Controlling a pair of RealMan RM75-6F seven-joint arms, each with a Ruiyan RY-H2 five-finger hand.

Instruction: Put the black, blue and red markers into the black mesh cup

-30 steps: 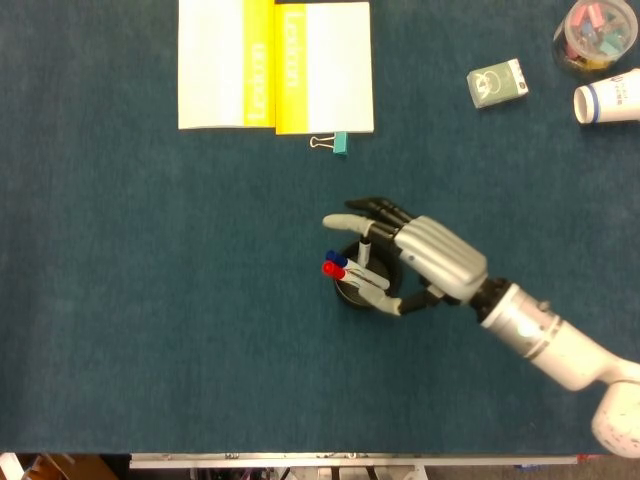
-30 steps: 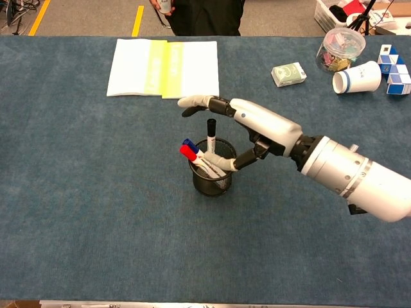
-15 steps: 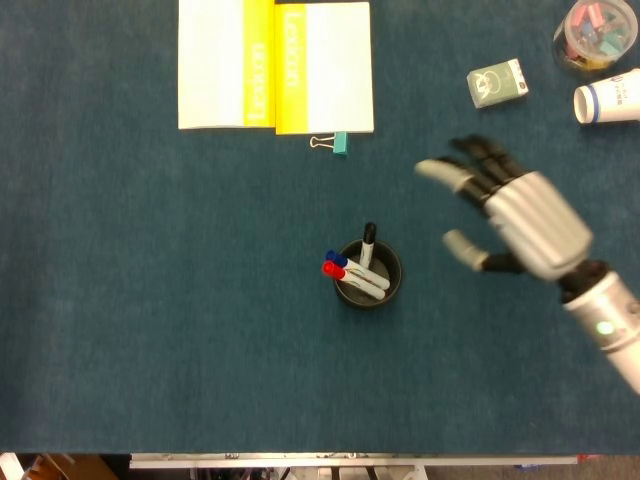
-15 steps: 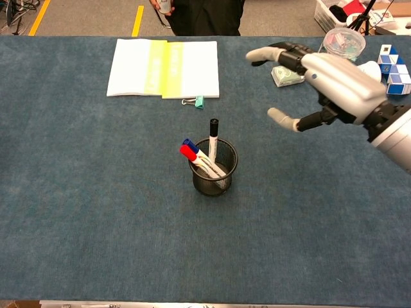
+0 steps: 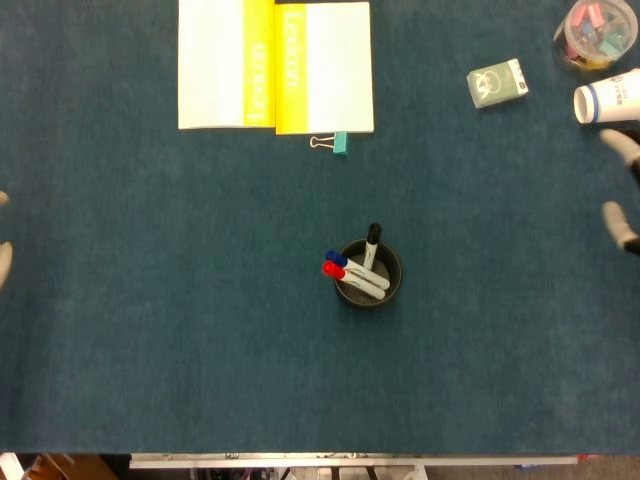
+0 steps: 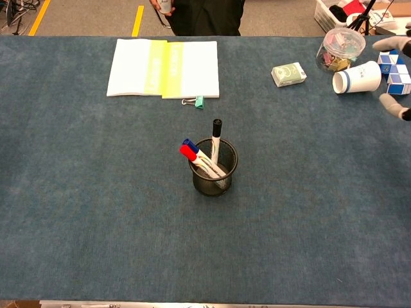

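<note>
All three markers sit in the cup; I judge the task done, with nothing left but to park the arms.

Nearest me, at frame centre, the black mesh cup [image 6: 213, 168] stands upright on the blue surface [image 6: 96, 212], holding the red marker [image 6: 189, 153], blue marker [image 6: 187, 144] and black marker [image 6: 216, 128], caps up. My right hand [image 6: 397, 76] shows only as fingertips at the right edge, well apart from the cup and near the paper cup [image 6: 357, 77]; they look spread, holding nothing. Of my left hand [image 5: 4, 255], a pale sliver at the left edge, I cannot tell the state.
</note>
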